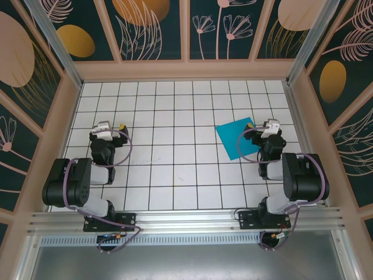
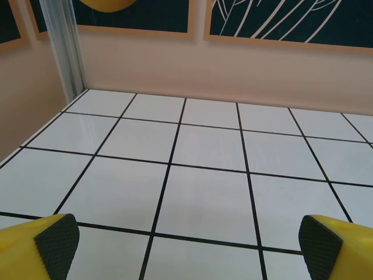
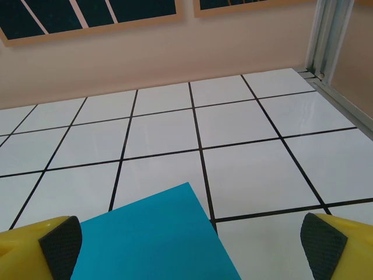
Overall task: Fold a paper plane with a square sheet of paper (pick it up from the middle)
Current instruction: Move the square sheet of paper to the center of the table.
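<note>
On the right half of the surface point(image 1: 175, 175): teal-blue paper, lying flat.
Surface: white tiles with black grid lines.
Square sheet of paper point(image 1: 234, 139): turned cornerwise, its far-right corner under the right end effector.
Right end effector point(image 1: 262, 124): released, fingers wide apart, holding nothing.
Left end effector point(image 1: 111, 125): released, wide apart, well apart from the paper.

Black arms point(image 1: 300, 175), purple cables point(image 1: 66, 178), yellow black-padded fingers point(image 2: 35, 248).
</note>
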Robot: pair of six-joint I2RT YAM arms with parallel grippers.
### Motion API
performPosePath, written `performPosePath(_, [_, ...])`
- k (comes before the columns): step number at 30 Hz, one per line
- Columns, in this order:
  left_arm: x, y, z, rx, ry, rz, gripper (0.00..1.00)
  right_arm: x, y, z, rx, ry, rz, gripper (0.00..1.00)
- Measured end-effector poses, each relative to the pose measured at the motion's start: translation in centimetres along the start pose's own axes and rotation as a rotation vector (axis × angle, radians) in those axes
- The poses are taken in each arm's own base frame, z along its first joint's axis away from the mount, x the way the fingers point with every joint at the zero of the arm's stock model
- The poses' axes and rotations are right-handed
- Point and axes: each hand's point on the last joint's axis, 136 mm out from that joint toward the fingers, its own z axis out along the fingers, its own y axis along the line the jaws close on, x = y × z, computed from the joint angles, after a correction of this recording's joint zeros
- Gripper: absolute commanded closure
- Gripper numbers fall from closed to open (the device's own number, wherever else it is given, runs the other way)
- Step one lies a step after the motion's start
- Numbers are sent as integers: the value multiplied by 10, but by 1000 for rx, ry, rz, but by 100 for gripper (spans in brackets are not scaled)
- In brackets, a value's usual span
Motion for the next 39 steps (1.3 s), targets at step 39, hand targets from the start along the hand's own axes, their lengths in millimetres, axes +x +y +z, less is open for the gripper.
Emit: performPosePath(39, [-89,7,-9,-74,-80,-145,1,-91,-6,19,140,-4,167,1])
